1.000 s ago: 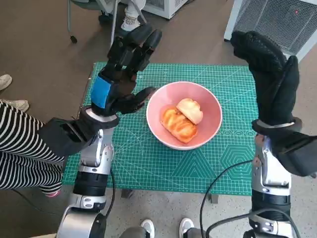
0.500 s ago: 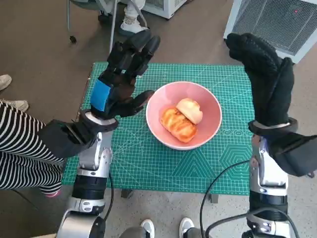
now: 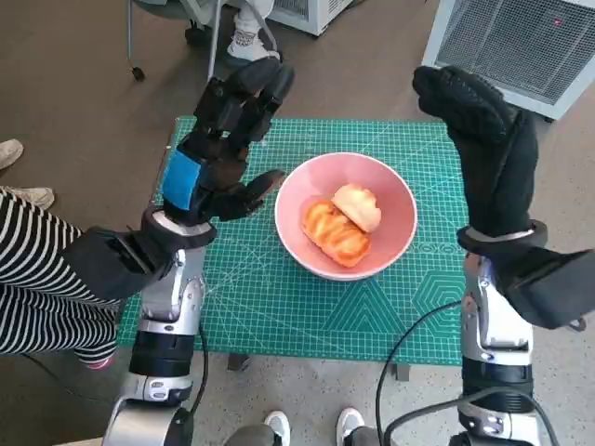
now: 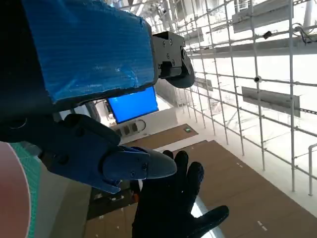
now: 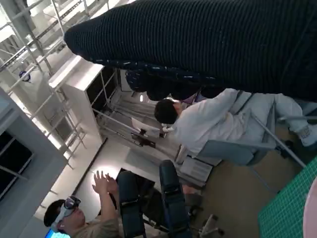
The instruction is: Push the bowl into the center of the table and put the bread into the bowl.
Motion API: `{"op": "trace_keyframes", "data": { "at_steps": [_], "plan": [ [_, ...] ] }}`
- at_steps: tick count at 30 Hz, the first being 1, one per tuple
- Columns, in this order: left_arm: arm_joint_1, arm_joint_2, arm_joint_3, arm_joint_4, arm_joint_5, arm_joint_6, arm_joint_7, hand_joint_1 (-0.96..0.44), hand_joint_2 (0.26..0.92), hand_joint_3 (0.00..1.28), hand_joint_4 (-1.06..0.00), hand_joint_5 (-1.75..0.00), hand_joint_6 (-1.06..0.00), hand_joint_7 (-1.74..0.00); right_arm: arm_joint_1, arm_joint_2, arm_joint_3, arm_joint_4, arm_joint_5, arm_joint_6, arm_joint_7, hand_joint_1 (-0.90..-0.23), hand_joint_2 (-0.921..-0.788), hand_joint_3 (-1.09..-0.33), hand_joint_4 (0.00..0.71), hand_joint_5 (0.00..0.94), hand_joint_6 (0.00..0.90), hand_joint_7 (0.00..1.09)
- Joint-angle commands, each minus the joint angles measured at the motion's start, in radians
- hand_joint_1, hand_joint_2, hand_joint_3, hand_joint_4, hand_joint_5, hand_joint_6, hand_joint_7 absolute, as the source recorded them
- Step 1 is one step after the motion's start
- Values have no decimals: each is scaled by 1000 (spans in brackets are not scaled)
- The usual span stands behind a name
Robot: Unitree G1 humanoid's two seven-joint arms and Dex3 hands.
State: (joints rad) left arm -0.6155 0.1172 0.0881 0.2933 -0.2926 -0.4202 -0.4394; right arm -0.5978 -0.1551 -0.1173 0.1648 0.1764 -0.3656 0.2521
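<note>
With both breads (image 3: 339, 226) lying in the pink bowl (image 3: 395, 200) mid-table, soft, light and best cupped gently from the sides, left hand (image 3: 216, 153) and right hand (image 3: 488, 153) hover with fingers spread, holding nothing.

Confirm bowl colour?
Pink bowl, holding the bread; clearest in the head view.

The bowl (image 3: 345, 216) with the bread (image 3: 340, 223) in it sits at the middle of the tabletop (image 3: 279, 307), with bare mat open all round it, widest along the near edge. The left hand (image 3: 218, 153) hangs over the left edge, its thumb just beside the bowl's rim; the right hand (image 3: 483, 149) is raised over the right edge, apart from the bowl. A person's striped sleeve (image 3: 37, 279) lies off the left edge.
</note>
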Motion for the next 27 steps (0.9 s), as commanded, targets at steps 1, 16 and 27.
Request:
{"op": "trace_keyframes", "data": {
  "at_steps": [1, 16, 27],
  "plan": [
    [14, 9, 2, -23, 12, 1, 5, -588, 921, 299, -144, -66, 1, -644, -2, 2, -1, 33, 19, -8, 17, -724, -921, -739, 175, 7, 26, 574],
    [22, 3, 16, -4, 14, -22, 9, -574, 921, 296, -138, -66, 1, -601, -22, 4, 1, 65, 30, -27, 28, -705, -921, -744, 174, 5, 21, 575],
    [20, -6, 14, -1, 12, -14, 16, -577, 921, 290, -143, -67, 1, -586, -19, -1, -7, 70, 44, -27, 43, -704, -921, -744, 174, 4, 24, 576]
  ]
}}
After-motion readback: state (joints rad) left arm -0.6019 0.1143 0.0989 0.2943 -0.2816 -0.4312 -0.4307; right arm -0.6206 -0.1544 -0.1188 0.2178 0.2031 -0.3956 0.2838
